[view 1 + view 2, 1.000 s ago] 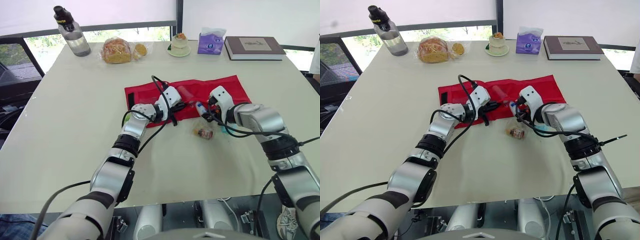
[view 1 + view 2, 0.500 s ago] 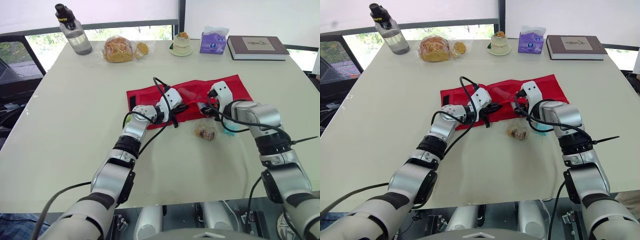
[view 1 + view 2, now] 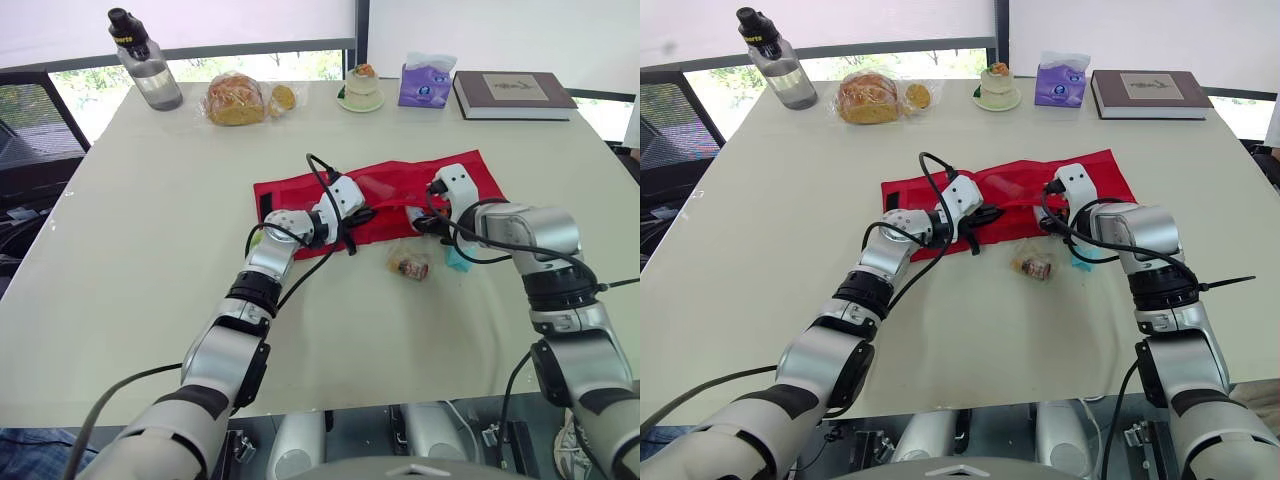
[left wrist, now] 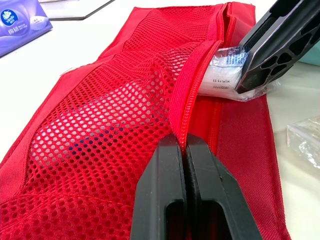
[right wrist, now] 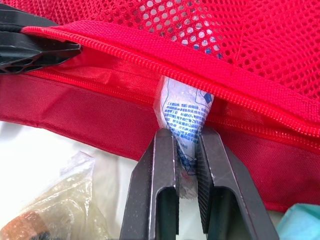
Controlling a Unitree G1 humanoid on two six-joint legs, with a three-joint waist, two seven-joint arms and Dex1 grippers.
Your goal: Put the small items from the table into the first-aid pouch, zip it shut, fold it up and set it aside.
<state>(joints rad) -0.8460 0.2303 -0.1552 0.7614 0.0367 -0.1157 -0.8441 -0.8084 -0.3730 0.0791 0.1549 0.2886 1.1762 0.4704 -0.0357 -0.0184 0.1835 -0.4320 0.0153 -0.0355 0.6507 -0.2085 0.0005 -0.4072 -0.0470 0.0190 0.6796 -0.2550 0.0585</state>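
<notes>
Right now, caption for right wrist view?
Right gripper holds a white packet in the mouth of the red pouch, left gripper pinching its zipper edge.

Bottle (image 3: 147,62); bread (image 3: 235,100); tissues (image 3: 425,82); book (image 3: 512,94)

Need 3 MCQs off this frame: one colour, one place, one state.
1. What colour is the pouch?
A) blue B) red C) green
2. Where is the tissue box?
A) between the cake and the book B) on the pouch C) on the floor
3. The right gripper is:
A) open, empty B) shut on a white packet C) shut on a pen

Answers:
1 B, its mesh and fabric are red.
2 A, it stands in the far row between them.
3 B, it pinches the packet at the pouch's opening.
</notes>
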